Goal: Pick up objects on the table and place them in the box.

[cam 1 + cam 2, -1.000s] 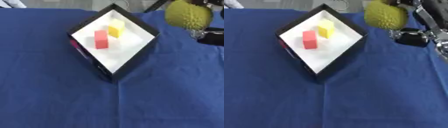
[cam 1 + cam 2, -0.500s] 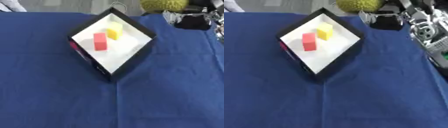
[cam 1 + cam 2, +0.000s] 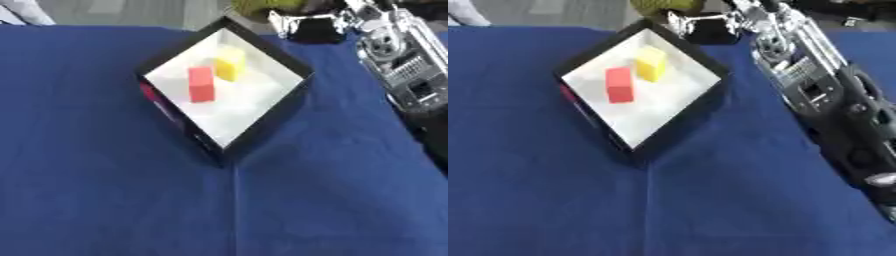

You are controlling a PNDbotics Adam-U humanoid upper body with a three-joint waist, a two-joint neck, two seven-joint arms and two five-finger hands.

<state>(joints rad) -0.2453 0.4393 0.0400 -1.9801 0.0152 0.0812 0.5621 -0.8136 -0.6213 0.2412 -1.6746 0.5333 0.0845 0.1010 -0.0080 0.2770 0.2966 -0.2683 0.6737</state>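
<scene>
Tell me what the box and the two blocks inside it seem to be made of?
The box looks like stiff card: thin black walls, matte white floor. The red block and yellow block look like painted wood or foam: flat even colour, no shine. Hard to be sure.

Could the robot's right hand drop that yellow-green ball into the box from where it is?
Probably yes. The right hand holds the yellow-green ball just past the far corner of the box, whose top is open; only a red block and a yellow block lie inside.
</scene>
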